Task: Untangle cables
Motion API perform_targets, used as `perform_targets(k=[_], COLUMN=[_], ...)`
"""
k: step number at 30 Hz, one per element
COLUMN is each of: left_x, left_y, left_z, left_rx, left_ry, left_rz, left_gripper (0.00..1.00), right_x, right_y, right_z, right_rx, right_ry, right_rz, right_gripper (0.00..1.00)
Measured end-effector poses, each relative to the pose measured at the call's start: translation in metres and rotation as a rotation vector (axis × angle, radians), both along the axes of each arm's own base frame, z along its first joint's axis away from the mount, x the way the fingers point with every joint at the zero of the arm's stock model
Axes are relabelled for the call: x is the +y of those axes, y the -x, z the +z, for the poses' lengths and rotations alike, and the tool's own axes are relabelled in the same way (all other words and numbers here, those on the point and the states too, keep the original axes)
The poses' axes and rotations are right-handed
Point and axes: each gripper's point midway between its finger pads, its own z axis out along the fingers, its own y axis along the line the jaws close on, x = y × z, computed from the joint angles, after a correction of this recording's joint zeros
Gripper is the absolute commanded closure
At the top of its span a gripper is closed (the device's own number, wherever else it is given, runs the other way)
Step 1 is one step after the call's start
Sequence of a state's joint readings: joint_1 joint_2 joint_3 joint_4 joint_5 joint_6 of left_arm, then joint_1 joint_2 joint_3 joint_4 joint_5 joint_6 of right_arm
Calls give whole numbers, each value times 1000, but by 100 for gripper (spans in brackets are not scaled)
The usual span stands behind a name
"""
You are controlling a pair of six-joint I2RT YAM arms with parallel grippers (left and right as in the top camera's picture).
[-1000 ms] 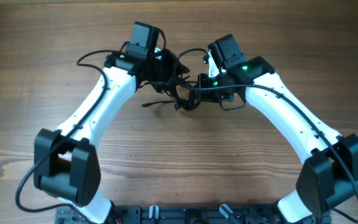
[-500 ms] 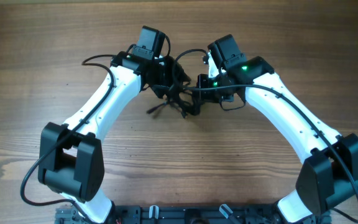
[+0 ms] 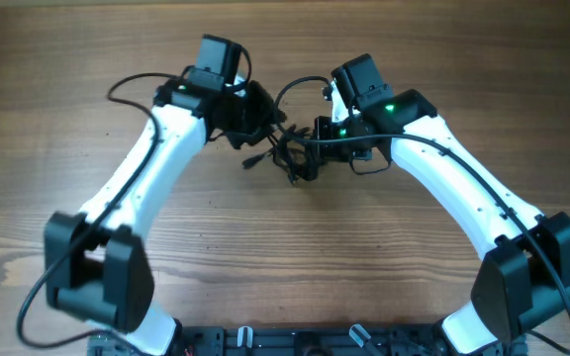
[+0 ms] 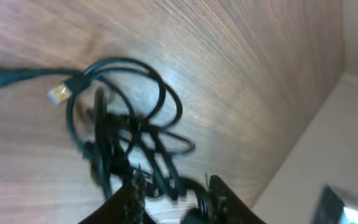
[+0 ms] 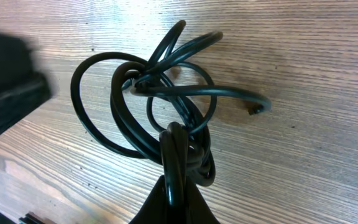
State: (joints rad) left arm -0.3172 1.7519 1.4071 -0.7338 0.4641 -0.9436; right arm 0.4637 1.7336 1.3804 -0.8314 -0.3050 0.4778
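Observation:
The cables (image 3: 287,153) hang as one tangled black bundle of loops above the wooden table between my two grippers. My right gripper (image 3: 311,148) is shut on a loop of the bundle, which runs up between its fingers (image 5: 176,182). The loops (image 5: 160,106) spread out beyond it, with a plug end (image 5: 254,109) to the right. My left gripper (image 3: 263,127) is at the bundle's left side. In the blurred left wrist view its fingers (image 4: 176,191) stand apart with strands of the cables (image 4: 129,130) between them. A pale plug tip (image 4: 58,94) shows at the left.
A short cable end (image 3: 251,163) sticks out to the left of the bundle. The arms' own thicker black wires (image 3: 132,81) loop near the left arm. The robot base (image 3: 285,341) runs along the front edge. A pale surface (image 4: 353,93) borders the table.
My left arm swung right toward the bundle, then drew back to the left and away. The bundle's loose end shifted up and right. My right arm has not moved.

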Motion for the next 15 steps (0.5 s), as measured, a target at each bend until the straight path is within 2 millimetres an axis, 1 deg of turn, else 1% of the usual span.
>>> perform_targets(k=[3, 5, 7, 9, 11, 12, 15], left_x=[0, -7, -20, -34, -42, -44, -44], left_y=[10, 12, 13, 15, 19, 21, 22], left_z=[13, 13, 11, 5, -7, -15, -30], left_rx=[9, 23, 26, 42, 74, 93, 124], left_ry=[2, 9, 23, 37, 23, 9, -21], left_rz=[23, 34, 38, 42, 46, 50, 67], left_gripper=[57, 57, 57, 57, 57, 57, 57], right_x=[0, 0, 0, 0, 0, 0, 0], right_y=[0, 0, -1, 0, 0, 0, 0], right_z=[0, 0, 0, 0, 0, 0, 0], right_rx=[-2, -2, -2, -2, -2, -2, -1], right_ry=[-1, -1, -1, -1, -1, -1, 0], right_rz=[0, 0, 0, 0, 0, 0, 0], right_gripper=[94, 94, 94, 94, 94, 94, 94])
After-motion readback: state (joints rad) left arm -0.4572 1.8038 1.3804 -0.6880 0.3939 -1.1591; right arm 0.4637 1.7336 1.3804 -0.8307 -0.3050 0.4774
